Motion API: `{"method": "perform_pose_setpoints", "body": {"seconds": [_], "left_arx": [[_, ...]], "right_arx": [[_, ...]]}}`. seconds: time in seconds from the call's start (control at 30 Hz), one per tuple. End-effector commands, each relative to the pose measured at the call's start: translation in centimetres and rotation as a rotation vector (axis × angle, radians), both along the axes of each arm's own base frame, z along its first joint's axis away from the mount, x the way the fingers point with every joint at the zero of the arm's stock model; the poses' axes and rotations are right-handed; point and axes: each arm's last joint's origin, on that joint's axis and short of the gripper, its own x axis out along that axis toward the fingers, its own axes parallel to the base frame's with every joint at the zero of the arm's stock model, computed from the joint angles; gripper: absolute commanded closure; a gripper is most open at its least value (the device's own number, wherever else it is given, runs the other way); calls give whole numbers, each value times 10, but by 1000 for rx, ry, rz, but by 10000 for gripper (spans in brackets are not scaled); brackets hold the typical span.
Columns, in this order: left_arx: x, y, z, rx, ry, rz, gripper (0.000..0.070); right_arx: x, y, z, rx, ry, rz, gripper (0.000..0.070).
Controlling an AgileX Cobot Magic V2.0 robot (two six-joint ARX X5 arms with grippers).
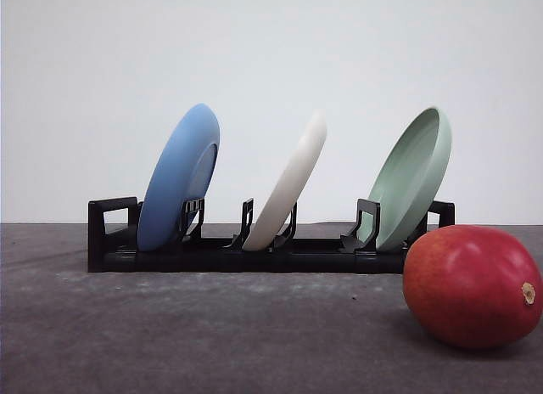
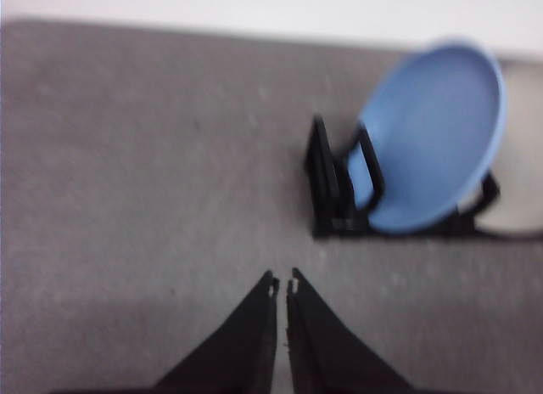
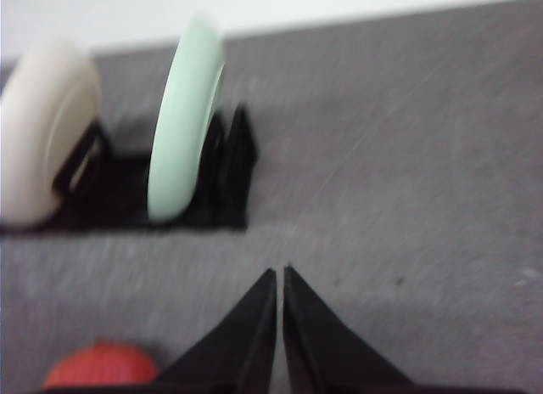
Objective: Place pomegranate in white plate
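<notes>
The red pomegranate (image 1: 472,285) lies on the grey table at the front right, its tan stem spot facing right; its top also shows in the right wrist view (image 3: 102,365). The white plate (image 1: 288,183) stands tilted in the middle slot of a black rack (image 1: 212,256); it appears cream in the right wrist view (image 3: 42,131). My left gripper (image 2: 282,285) is shut and empty above bare table, short of the rack's blue-plate end. Shut and empty too, my right gripper (image 3: 279,277) hangs over the table, with the pomegranate off to one side of it.
A blue plate (image 1: 178,175) leans in the rack's left slot (image 2: 433,135), a pale green plate (image 1: 414,175) in its right slot (image 3: 182,122). A white wall backs the table. Open table surface lies in front of the rack.
</notes>
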Motion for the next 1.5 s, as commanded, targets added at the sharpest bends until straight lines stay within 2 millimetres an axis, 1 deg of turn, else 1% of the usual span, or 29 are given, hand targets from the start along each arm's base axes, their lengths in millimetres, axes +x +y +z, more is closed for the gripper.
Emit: {"method": "perform_pose_setpoints", "body": {"seconds": [0.0, 0.1, 0.2, 0.3, 0.53, 0.73, 0.77, 0.8, 0.83, 0.87, 0.9, 0.93, 1.03, 1.23, 1.37, 1.43, 1.47], "left_arx": [[5, -1, 4, 48, 6, -56, 697], [14, -4, 2, 42, 40, -102, 698], [22, -10, -1, 75, 67, -175, 697], [28, -17, -2, 97, 63, -245, 697], [36, -35, -2, 118, 45, -388, 697], [37, -43, -5, 135, 63, -453, 697], [37, -43, -5, 135, 63, -454, 695], [37, -43, -5, 134, 62, -454, 654], [37, -43, -5, 134, 62, -454, 586], [37, -43, -5, 134, 62, -454, 455], [37, -43, -5, 133, 63, -454, 347], [37, -43, -5, 132, 63, -453, 268], [36, -44, -5, 133, 62, -462, 284], [38, -51, -3, 156, 20, -520, 284], [45, -62, 2, 163, -62, -573, 287], [51, -69, 5, 156, -110, -598, 313], [55, -74, 6, 153, -132, -611, 313]], "right_arx": [[5, 1, 4, -54, -2, 72, 694], [17, 3, -2, -75, 61, 151, 694], [26, 5, -6, -99, 109, 185, 694], [32, 10, -8, -107, 118, 227, 694], [32, 25, -5, -129, 67, 363, 694], [31, 28, -5, -130, 68, 397, 689], [31, 28, -5, -129, 68, 398, 670], [31, 28, -5, -129, 68, 399, 608], [31, 28, -5, -129, 68, 398, 524], [31, 28, -5, -129, 68, 398, 414], [31, 28, -5, -129, 68, 398, 333], [31, 28, -5, -129, 68, 398, 282], [31, 28, -5, -129, 67, 398, 281], [31, 28, -5, -129, 67, 398, 281], [31, 28, -5, -128, 67, 398, 281], [31, 28, -5, -128, 67, 397, 281], [31, 28, -5, -128, 67, 397, 281]]}}
